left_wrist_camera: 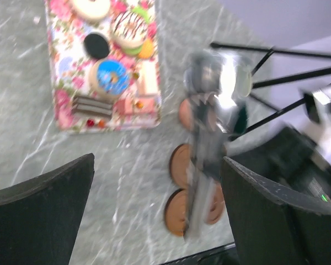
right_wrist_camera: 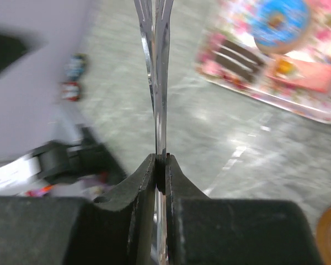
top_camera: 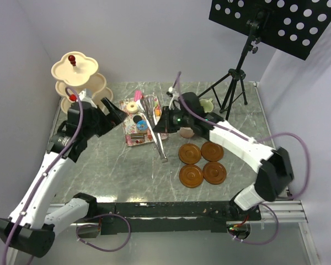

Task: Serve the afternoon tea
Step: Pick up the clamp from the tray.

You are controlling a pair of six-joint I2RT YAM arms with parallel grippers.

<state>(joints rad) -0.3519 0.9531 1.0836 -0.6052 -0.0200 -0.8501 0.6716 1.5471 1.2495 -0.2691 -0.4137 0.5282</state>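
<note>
With my right hand (right_wrist_camera: pixel 161 160) pinched shut on the metal tongs (right_wrist_camera: pixel 157 83) and my left hand (left_wrist_camera: pixel 157 182) spread wide and empty, little seems served: the cakes (left_wrist_camera: pixel 113 77) all sit on the floral tray (left_wrist_camera: pixel 58 118), while the stand (top_camera: pixel 80 77) and four saucers (top_camera: pixel 191 176) look bare on the tabletop (top_camera: pixel 110 165).

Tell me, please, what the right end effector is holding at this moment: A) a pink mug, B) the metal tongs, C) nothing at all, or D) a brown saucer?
B: in the right wrist view the right end effector is shut on the metal tongs, whose thin blades run up from between its fingers.
</note>
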